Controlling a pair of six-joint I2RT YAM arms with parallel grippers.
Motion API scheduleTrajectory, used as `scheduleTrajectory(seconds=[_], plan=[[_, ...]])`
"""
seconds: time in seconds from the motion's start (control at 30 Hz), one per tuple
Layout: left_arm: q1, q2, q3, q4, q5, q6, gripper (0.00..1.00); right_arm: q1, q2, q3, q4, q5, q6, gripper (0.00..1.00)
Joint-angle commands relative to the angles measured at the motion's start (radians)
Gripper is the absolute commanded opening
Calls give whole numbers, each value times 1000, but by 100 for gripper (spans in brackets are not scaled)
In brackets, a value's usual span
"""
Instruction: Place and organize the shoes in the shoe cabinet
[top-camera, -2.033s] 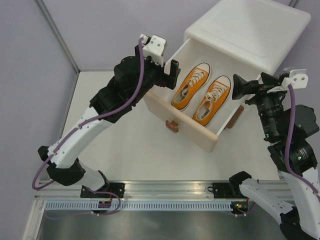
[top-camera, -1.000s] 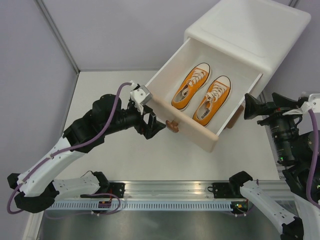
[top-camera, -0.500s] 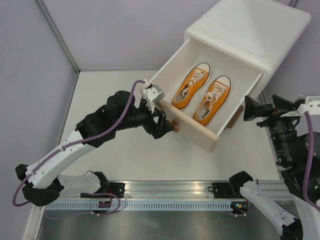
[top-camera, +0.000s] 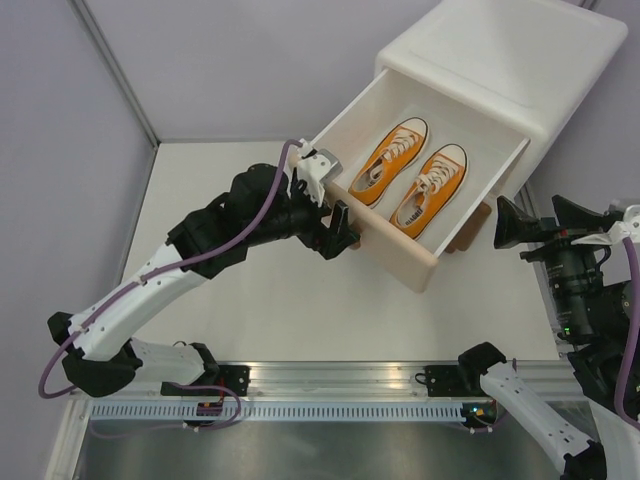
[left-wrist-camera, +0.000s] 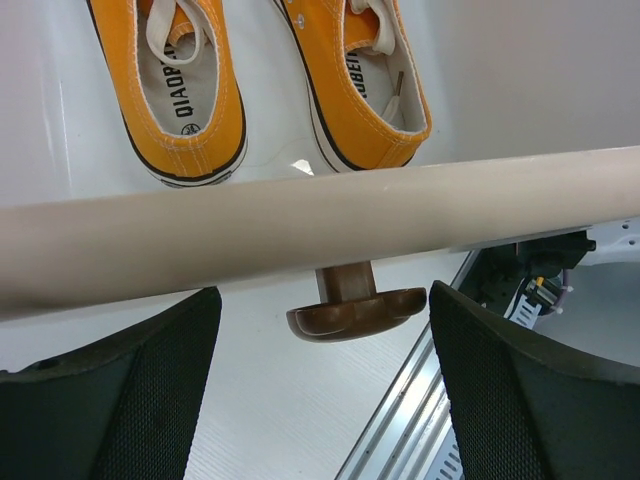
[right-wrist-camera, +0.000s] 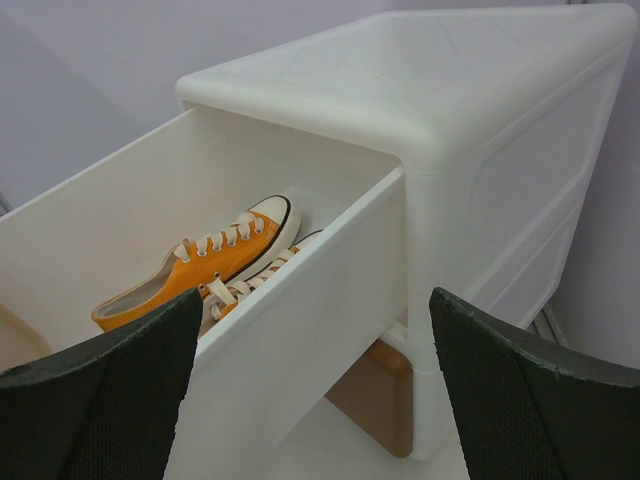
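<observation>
The white shoe cabinet (top-camera: 510, 60) stands at the back right with its beige upper drawer (top-camera: 390, 262) pulled out. Two orange sneakers (top-camera: 388, 157) (top-camera: 430, 190) lie side by side in it; they also show in the left wrist view (left-wrist-camera: 185, 90) and the right wrist view (right-wrist-camera: 200, 265). My left gripper (top-camera: 342, 232) is open at the drawer front, one finger on each side of the brown knob (left-wrist-camera: 355, 305), not touching it. My right gripper (top-camera: 535, 225) is open and empty beside the cabinet's right side.
The brown lower drawer (right-wrist-camera: 375, 395) is shut under the open one. A purple wall with a metal post (top-camera: 115, 70) bounds the table on the left. A metal rail (top-camera: 330, 385) runs along the near table edge.
My left gripper has swung from the drawer's left side down to its front knob. The cabinet has slid a little to the back right. My right gripper has drawn back to the right.
</observation>
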Motion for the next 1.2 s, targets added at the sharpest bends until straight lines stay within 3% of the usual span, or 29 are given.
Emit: scheduleTrajectory(seconds=[0.0,0.43,1.17], plan=[[2,27,85,241,-60,-6,88,3,-9,9,1,17,-10,98],[2,73,162,371,-142,-35,88,5,-55,22,-21,35,-13,98],[-44,248,274,529,-102,-58,88,3,-12,55,-19,44,44,97]])
